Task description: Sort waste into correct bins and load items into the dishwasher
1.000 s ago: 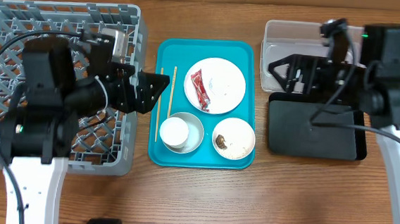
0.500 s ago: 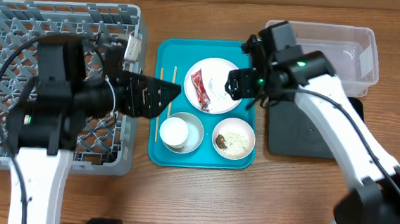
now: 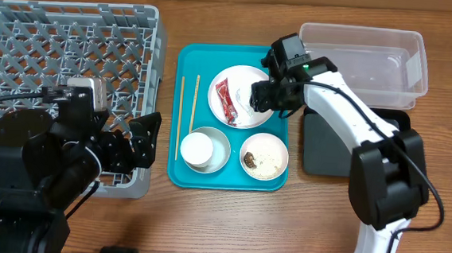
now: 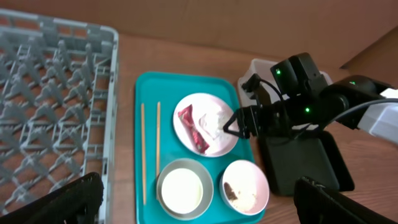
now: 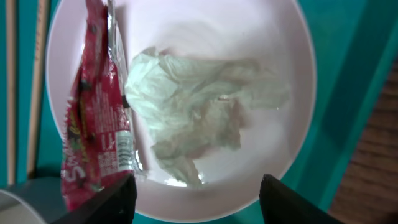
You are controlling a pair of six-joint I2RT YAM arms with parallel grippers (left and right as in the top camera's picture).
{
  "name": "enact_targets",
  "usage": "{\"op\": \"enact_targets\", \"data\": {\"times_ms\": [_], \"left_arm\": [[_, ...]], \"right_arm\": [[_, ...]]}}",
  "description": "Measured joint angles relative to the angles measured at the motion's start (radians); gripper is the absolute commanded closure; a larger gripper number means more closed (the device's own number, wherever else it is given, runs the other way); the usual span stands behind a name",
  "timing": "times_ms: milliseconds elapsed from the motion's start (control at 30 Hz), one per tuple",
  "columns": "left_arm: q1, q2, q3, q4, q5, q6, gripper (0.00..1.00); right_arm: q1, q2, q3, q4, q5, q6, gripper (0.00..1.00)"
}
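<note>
Lying on white plate (image 3: 242, 77): red wrapper (image 3: 224, 101), long axis front-back | chopsticks (image 3: 180, 117) parallel

A flat teal serving tray (image 3: 215, 58), rectangular with rounded corners and a low raised rim, lies near the middle of the surface (image 3: 227, 230), its longer sides running from the near edge toward the far one. The surface is brown wood with a visible grain and plank seams running left to right, and it shows bare on all four sides of the tray. Along its far edge stands a plain brown panel (image 4: 205, 22), cardboard by the look of it.
</note>
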Motion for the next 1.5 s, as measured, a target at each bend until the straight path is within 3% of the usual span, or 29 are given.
{"op": "enact_targets", "data": {"times_ms": [200, 300, 400, 500, 733, 867, 1067, 1200, 1267, 1333, 1433, 1500], "left_arm": [[0.0, 0.023, 0.0, -0.061, -0.024, -0.003, 0.0], [0.0, 0.031, 0.0, -0.061, -0.027, -0.003, 0.0], [0.0, 0.037, 0.0, -0.061, -0.03, -0.004, 0.0], [0.0, 0.046, 0.0, -0.061, -0.03, -0.004, 0.0], [0.0, 0.068, 0.0, -0.061, -0.03, -0.004, 0.0], [0.0, 0.076, 0.0, -0.061, -0.031, -0.004, 0.0], [0.0, 0.093, 0.0, -0.061, -0.031, -0.004, 0.0], [0.0, 0.106, 0.0, -0.061, -0.031, -0.004, 0.0], [0.0, 0.115, 0.0, -0.061, -0.031, -0.004, 0.0], [0.0, 0.126, 0.0, -0.061, -0.031, -0.004, 0.0], [0.0, 0.144, 0.0, -0.061, -0.033, -0.004, 0.0], [0.0, 0.158, 0.0, -0.061, -0.034, -0.004, 0.0]], "right_arm": [[0.014, 0.052, 0.0, 0.042, 0.0, 0.004, 0.37], [0.038, 0.064, 0.0, 0.074, 0.011, 0.002, 0.44], [0.058, 0.073, 0.0, 0.093, 0.037, -0.001, 0.75], [0.064, 0.075, 0.001, 0.092, 0.053, 0.0, 0.95], [0.044, 0.061, 0.058, -0.024, 0.063, 0.013, 0.96], [0.026, -0.037, 0.103, -0.064, 0.064, 0.017, 0.96], [-0.05, -0.232, 0.165, -0.029, 0.096, 0.081, 0.96], [-0.17, -0.239, 0.176, 0.022, 0.121, 0.108, 0.96], [-0.229, -0.203, 0.176, 0.051, 0.13, 0.115, 0.79], [-0.275, -0.157, 0.175, 0.081, 0.13, 0.13, 0.34], [-0.306, -0.108, 0.171, 0.092, 0.099, 0.119, 0.07], [-0.306, -0.103, 0.168, 0.078, 0.068, 0.109, 0.0]]}}
